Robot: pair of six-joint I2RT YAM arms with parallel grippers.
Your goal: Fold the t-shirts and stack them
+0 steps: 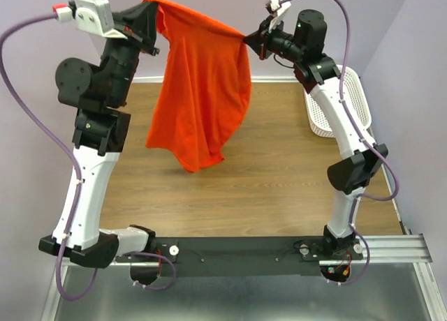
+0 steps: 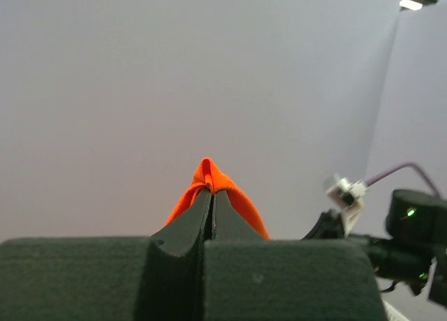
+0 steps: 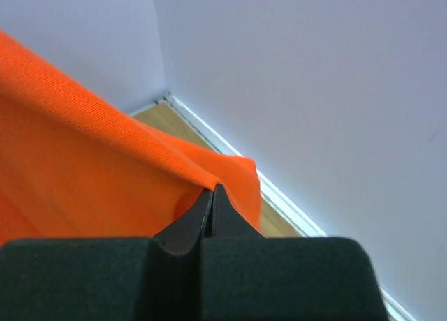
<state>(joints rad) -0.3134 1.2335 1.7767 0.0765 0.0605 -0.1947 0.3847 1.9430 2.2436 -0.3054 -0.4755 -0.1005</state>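
High above the table (image 1: 279, 192), both raised arms hold the orange t-shirt (image 1: 202, 105), left gripper (image 1: 155, 15) and right gripper (image 1: 251, 38) each pinched tight on its top edge; the top and right wrist views show it hanging.

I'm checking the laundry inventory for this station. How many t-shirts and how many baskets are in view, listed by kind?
orange t-shirt: 1
white basket: 1
Total: 2
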